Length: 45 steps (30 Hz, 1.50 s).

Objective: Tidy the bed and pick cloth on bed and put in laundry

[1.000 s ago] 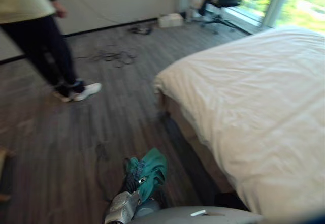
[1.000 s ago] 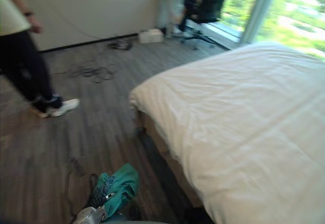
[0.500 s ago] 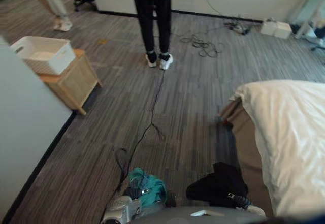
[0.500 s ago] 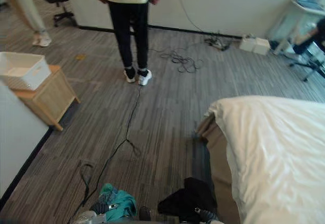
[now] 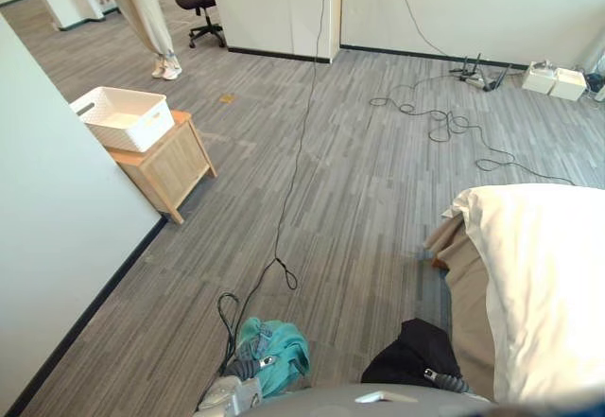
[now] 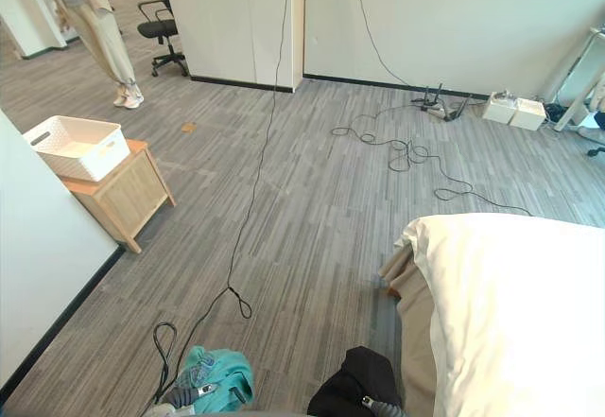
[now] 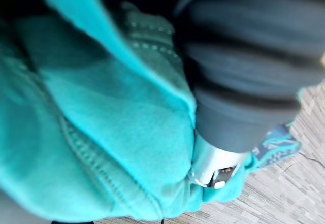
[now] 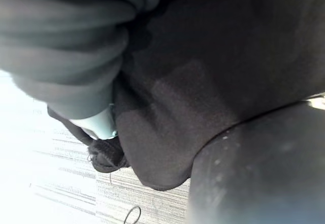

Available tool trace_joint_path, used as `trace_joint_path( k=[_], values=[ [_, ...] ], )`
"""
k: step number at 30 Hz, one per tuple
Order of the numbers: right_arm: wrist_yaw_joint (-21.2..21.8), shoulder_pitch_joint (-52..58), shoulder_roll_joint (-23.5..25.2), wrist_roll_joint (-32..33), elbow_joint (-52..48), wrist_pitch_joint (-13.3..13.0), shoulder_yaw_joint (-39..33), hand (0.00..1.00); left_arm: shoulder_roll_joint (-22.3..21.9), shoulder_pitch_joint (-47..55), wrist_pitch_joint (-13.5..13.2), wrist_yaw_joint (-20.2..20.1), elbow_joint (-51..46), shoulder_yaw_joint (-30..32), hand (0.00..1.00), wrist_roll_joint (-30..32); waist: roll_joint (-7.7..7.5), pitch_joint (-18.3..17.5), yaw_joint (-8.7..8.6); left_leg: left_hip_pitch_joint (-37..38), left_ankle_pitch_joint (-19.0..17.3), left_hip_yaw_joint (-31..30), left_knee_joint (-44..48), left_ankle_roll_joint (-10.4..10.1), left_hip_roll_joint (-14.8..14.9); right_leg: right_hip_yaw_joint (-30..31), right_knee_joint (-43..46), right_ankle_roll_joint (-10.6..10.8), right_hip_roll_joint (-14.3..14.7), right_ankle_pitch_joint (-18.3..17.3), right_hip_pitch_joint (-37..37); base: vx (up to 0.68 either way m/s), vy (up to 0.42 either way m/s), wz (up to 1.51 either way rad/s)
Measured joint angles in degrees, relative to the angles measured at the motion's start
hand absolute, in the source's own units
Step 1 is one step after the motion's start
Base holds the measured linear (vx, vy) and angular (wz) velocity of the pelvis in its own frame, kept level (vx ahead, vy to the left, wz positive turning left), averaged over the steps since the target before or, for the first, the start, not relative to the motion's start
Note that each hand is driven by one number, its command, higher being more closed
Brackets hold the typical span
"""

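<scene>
Teal cloth (image 5: pixel 279 346) bunched in the left hand (image 5: pixel 232 393), gripped tight, low at the robot's left, off the bed (image 5: pixel 548 275) and well clear of it. Black cloth (image 5: pixel 411 360) wrapped over the right hand (image 5: pixel 437 375); hold not readable. White basket (image 5: pixel 142 133) on the wooden cabinet (image 5: pixel 170 162) well ahead and leftward — nearer the left hand, so likely first to drop.
</scene>
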Motion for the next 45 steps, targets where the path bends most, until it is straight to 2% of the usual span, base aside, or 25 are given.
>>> trace_joint_path(
  k=[7,9,10,12,15,18,20,21,22,24,25,26,27,28,29,30,32,34,36,38,40,41,42,43,45],
  values=[
    [0.01,-0.05,0.1,4.58,0.14,-0.61,0.9,1.0,0.42,-0.37,1.61,-2.5,0.04,1.51,1.0,-2.2,-0.38,0.14,0.24,-2.23,-1.37,0.34,4.11,-0.32,0.87,0.42,0.09,-0.7,0.34,0.33,-0.32,0.01,-0.037,-0.03],
    [0.16,-0.41,0.5,4.96,0.02,-0.85,1.05,1.0,0.81,-1.1,1.17,-3.48,-1.83,3.51,1.0,-3.23,-1.22,1.68,0.79,-11.4,-6.21,1.8,23.98,-1.22,3.71,0.44,0.51,-1.76,-0.33,1.01,-0.61,0.0,-0.066,-0.14],
    [0.41,-0.47,-0.31,5.22,-0.48,-1.37,1.1,1.0,0.45,-1.98,-0.18,-3.47,-3.59,4.47,1.0,-4.97,-0.38,3.79,1.88,-18.66,-7.62,1.72,42.45,-1.19,8.46,0.91,0.81,-2.62,0.66,0.58,0.72,-0.08,-0.034,-0.28],
    [0.31,-0.62,-0.84,5.38,-0.65,-1.39,1.32,1.0,0.85,-1.79,-0.95,-3.31,-5.02,4.33,1.0,-6.7,0.91,4.61,2.41,-22.12,-9.64,1.13,54.68,-2.14,13.59,2.18,1.45,-3.47,1.24,-0.99,3.33,-0.04,0.044,-0.32],
    [0.57,-0.63,-0.85,4.29,-1.27,-1.61,1.01,1.0,1.41,-2.05,-0.84,-3.23,-4.96,3.35,1.0,-7.34,1.39,4.64,1.54,-22.14,-10.39,0.65,49.5,-3.61,15.74,3.73,1.47,-2.68,-0.07,-2.21,5.42,0.15,0.153,-0.2],
    [1.39,-0.54,-0.85,2.01,-1.34,-1.77,-0.21,1.0,1.7,-0.62,-1.27,-5.33,-4.77,3.21,1.0,-7.07,2.1,4.92,1.56,-20.47,-7.76,3.08,26.88,-6.24,13.52,3.94,1.4,-0.13,-3.62,-3.67,5.47,0.23,0.279,-0.03],
    [1.45,0.05,-1.3,2.05,-2.03,-1.86,-0.38,1.0,1.83,1.92,-4.11,-8.9,-5.0,3.28,1.0,-7.06,2.97,5.24,1.85,-20.87,-3.71,3.63,23.03,-6.18,13.05,4.04,0.91,2.37,-5.52,-5.15,6.98,0.34,0.386,-0.01],
    [1.26,0.01,-1.64,2.08,-1.78,-1.81,-0.17,1.0,1.7,4.07,-6.33,-10.99,-4.84,3.3,1.0,-7.15,3.26,4.9,2.79,-21.33,-4.23,4.83,25.91,-2.82,11.18,4.2,-0.42,3.41,-7.27,-5.72,8.59,0.45,0.364,0.0],
    [1.12,-0.21,-1.73,2.3,-1.52,-1.7,-0.27,1.0,1.79,4.91,-8.66,-12.58,-4.7,3.27,1.0,-7.18,3.27,4.71,4.08,-22.87,-7.81,5.83,29.18,-0.72,9.81,5.55,-0.62,3.05,-8.41,-5.06,9.34,0.47,0.339,0.06],
    [0.83,-1.24,-2.09,3.14,-1.15,-1.19,-1.37,1.0,2.09,5.08,-10.55,-14.35,-4.07,3.22,1.0,-7.05,3.93,5.05,5.15,-23.0,-10.41,6.02,30.81,1.91,8.32,6.09,2.68,3.41,-8.56,-2.75,8.95,0.49,0.269,0.19],
    [0.32,-2.44,-2.1,4.64,-0.51,-0.73,-2.13,1.0,2.08,5.84,-11.73,-14.92,-3.36,3.2,1.0,-6.54,4.91,4.86,5.64,-22.46,-11.55,5.84,30.43,2.82,7.1,6.2,7.02,3.96,-9.15,-0.29,7.26,0.55,0.325,0.26],
    [0.24,-3.39,-1.59,5.61,-0.25,-0.57,-3.65,1.0,2.13,6.66,-12.41,-14.96,-2.52,3.14,1.0,-5.51,5.04,4.75,5.28,-20.69,-12.04,5.38,28.42,3.62,5.1,7.38,14.17,6.79,-11.03,2.25,4.45,0.43,0.284,0.36],
    [0.26,-3.79,-1.07,6.24,0.09,-0.58,-4.38,1.0,2.38,7.06,-12.77,-14.94,-1.97,3.13,1.0,-4.75,4.93,4.76,4.96,-19.42,-12.28,4.99,27.26,3.99,3.8,8.0,19.46,7.74,-12.23,3.42,2.68,0.39,0.256,0.59],
    [0.13,-4.06,0.65,6.65,0.01,-1.49,-6.71,1.0,3.78,8.04,-14.16,-14.92,-0.81,2.31,1.0,-3.65,3.59,5.35,4.74,-15.02,-12.64,4.26,23.77,4.54,0.37,10.89,37.79,8.56,-14.95,9.31,-4.31,0.36,0.201,0.58],
    [0.31,-4.65,0.76,6.69,0.06,-2.02,-7.6,1.0,4.61,9.05,-14.55,-14.9,-0.31,1.29,1.0,-3.59,2.84,5.48,4.65,-11.86,-12.65,3.4,21.15,4.55,-1.33,12.48,48.26,9.0,-15.02,9.88,-8.59,0.35,0.171,0.49],
    [0.37,-4.7,0.55,6.67,0.08,-2.53,-7.71,1.0,4.95,9.26,-14.66,-14.85,-0.28,0.74,1.0,-3.09,2.68,5.37,4.59,-9.8,-12.64,2.83,19.38,4.54,-2.02,12.88,53.29,8.68,-14.61,9.7,-11.16,0.37,0.128,0.22],
    [0.34,-4.51,0.34,6.74,-1.56,-5.84,-7.76,1.0,5.29,10.85,-15.86,-14.7,-0.45,-0.23,1.0,-1.47,3.64,5.58,3.6,-3.68,-12.51,0.19,14.01,4.39,-2.64,10.94,63.38,4.39,-10.79,7.49,-22.58,0.41,0.094,0.31],
    [0.28,-3.69,0.54,7.66,-3.32,-7.58,-7.8,1.0,6.32,10.14,-16.34,-14.88,-1.17,-2.18,1.0,-1.55,3.76,5.64,1.58,-0.84,-12.72,-3.89,11.86,4.69,-2.68,7.75,61.54,2.52,-8.79,4.98,-29.9,0.41,0.018,1.04],
    [0.13,-1.65,0.72,10.37,-3.39,-8.12,-7.72,1.0,7.3,8.57,-16.85,-15.82,-2.55,-4.22,1.0,-1.55,3.17,6.04,0.24,2.36,-13.4,-9.36,10.15,4.34,-2.47,4.44,49.78,2.84,-8.24,2.96,-32.96,0.43,-0.075,1.52],
    [-0.21,1.35,1.16,12.42,-3.2,-8.05,-7.79,1.0,6.93,7.69,-17.15,-17.67,-4.08,-5.31,1.0,-1.57,2.79,6.01,0.43,5.0,-15.26,-12.85,10.36,3.39,-2.07,0.99,26.55,2.46,-7.96,4.41,-30.66,0.54,-0.168,1.14],
    [-0.43,2.63,1.79,13.49,-2.64,-7.9,-7.81,1.0,6.35,8.2,-17.24,-19.85,-5.2,-4.9,1.0,-1.67,2.61,5.92,1.1,7.47,-19.69,-15.82,12.83,1.44,-2.04,0.71,4.29,1.56,-6.89,9.21,-29.2,0.63,-0.259,0.64],
    [-0.53,2.49,1.76,13.46,-2.3,-7.82,-7.58,1.0,6.32,8.38,-17.23,-20.0,-5.16,-4.34,1.0,-1.67,2.56,5.92,1.02,8.29,-20.86,-16.01,13.31,0.41,-1.85,0.55,2.14,1.08,-6.72,10.08,-28.91,0.67,-0.301,0.5],
    [-1.01,2.34,1.45,13.4,-1.9,-7.34,-7.31,1.0,5.39,9.06,-17.07,-19.98,-4.76,-3.17,1.0,-1.57,3.81,5.72,0.9,10.6,-22.73,-15.94,13.77,-1.33,0.39,-0.07,2.93,-1.43,-5.74,17.17,-27.58,0.72,-0.31,0.39],
    [-1.4,2.34,0.22,13.36,-1.34,-6.97,-7.1,1.0,4.82,9.23,-16.98,-20.01,-4.73,-3.03,1.0,-1.56,5.65,5.29,0.94,11.43,-22.62,-15.65,15.13,-2.2,2.58,-1.21,6.72,-4.37,-4.96,18.37,-27.65,0.72,-0.31,0.29],
    [-2.35,0.26,-1.16,13.12,-0.5,-6.24,-7.06,1.0,4.05,9.46,-16.38,-20.01,-4.89,-1.52,1.0,-1.45,6.8,5.13,1.13,11.37,-18.92,-15.41,19.87,-4.81,4.08,-2.07,14.44,-4.66,-5.16,11.95,-28.17,0.7,-0.327,0.04]
  ],
)
